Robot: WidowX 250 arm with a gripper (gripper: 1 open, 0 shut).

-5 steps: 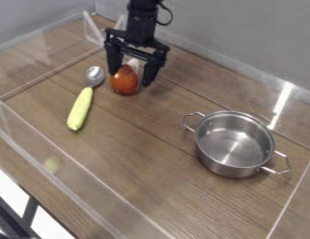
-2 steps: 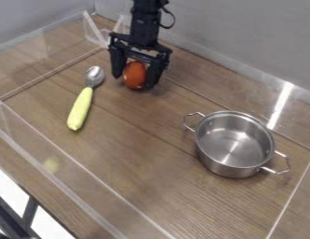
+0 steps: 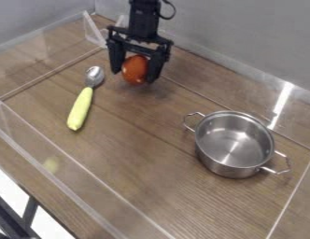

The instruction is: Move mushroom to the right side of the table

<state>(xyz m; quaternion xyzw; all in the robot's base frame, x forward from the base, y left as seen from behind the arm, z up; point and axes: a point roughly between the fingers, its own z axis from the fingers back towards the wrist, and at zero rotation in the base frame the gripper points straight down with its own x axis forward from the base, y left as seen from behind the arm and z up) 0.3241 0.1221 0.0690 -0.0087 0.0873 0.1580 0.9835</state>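
Note:
The mushroom (image 3: 135, 68), a small red-orange toy, is at the back left of the wood-grain table (image 3: 139, 154). My gripper (image 3: 136, 75) holds it from above, just off the table. The two black fingers are closed on the mushroom, one on each side. Its stem is hidden.
A spoon with a yellow handle (image 3: 83, 101) lies left of the gripper. A steel pot (image 3: 235, 143) with two handles stands at the right. Low clear acrylic walls (image 3: 285, 93) border the tabletop.
The mushroom, earlier near the fingertips on the left, now shows higher and centred between the fingers. The gripper has shifted only slightly and now holds the mushroom just off the table.

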